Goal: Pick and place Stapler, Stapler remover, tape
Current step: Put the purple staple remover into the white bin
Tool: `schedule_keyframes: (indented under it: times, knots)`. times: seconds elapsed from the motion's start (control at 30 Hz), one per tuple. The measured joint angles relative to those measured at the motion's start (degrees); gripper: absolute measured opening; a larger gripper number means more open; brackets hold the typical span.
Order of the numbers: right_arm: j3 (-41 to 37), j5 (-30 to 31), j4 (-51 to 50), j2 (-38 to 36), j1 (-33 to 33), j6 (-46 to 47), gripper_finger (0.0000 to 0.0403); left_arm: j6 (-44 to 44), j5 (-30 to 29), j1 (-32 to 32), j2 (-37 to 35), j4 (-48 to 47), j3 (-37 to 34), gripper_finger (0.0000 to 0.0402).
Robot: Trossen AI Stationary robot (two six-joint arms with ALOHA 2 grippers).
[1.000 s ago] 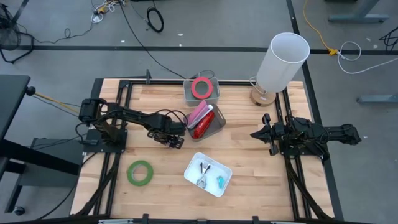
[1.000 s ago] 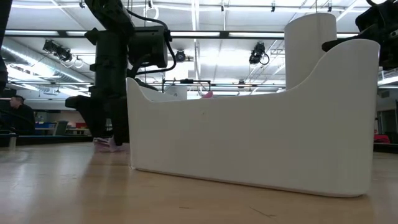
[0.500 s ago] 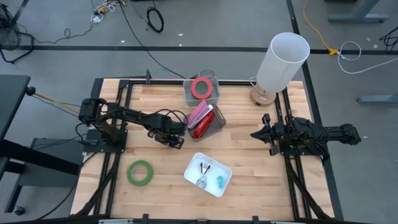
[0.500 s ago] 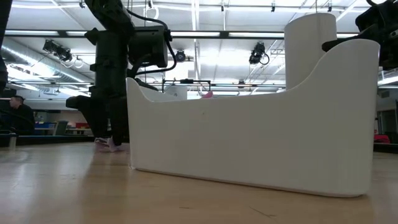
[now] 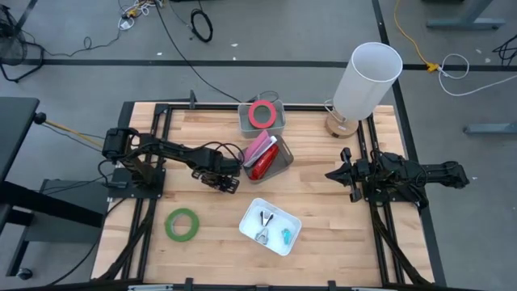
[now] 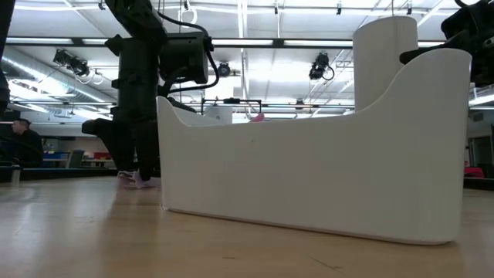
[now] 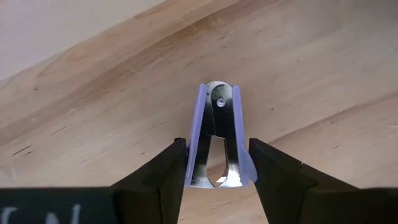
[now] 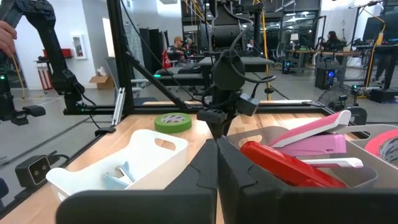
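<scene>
The left gripper (image 7: 214, 163) pinched a remover (image 7: 216, 134) between its fingers on the counter (image 7: 323, 68); the right gripper (image 8: 217, 163) waited pressed together.

Overhead, table-level, 2 wrist views

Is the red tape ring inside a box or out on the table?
Inside: the red-pink tape ring lies in the grey plastic bin.

Grey floor (image 5: 73, 77) with cables, ceiling strip lights (image 6: 69, 48), distant desks (image 8: 298, 56).
</scene>
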Motion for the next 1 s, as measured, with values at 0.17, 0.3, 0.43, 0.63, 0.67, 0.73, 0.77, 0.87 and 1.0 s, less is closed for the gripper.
schedule_keyframes:
  times: [0.17,0.3,0.43,0.63,0.67,0.73,0.77,0.87,1.0]
  knots:
    - [0.0,0.0,0.0,0.0,0.0,0.0,0.0002,0.0,0.0,0.0,0.0,0.0,0.0,0.0177]
    - [0.0,0.0,0.0,0.0,0.0,0.0,0.0002,0.0,0.8,0.0,0.0,0.0,0.0,0.0177]
    - [0.0,0.0,0.0,0.0,0.0,0.0,0.0002,0.0,1.0,0.0,0.0,0.0,0.0,0.0176]
    - [0.0,0.0,0.0,0.0,0.0,0.0,0.0002,-0.1,1.0,0.0,0.0,0.0,0.0,0.0176]
    - [0.0,0.0,0.0,0.0,0.0,0.0,0.0002,-0.2,1.0,0.0,0.0,0.0,0.0,0.0176]
    - [0.0,0.0,0.0,0.0,0.0,0.0,0.0002,-0.2,1.0,0.0,0.0,0.0,0.0,0.0176]
    - [0.0,0.0,0.0,0.0,0.0,0.0,0.0002,-0.2,1.0,0.0,0.0,0.0,0.0,0.0176]
    - [0.0,0.0,0.0,0.0,0.0,0.0,0.0002,-0.2,1.0,0.0,0.0,0.0,0.0,0.0176]
    - [0.0,0.0,0.0,0.0,0.0,0.0,0.0002,-0.2,1.1,0.0,0.0,0.0,0.0,0.0168]
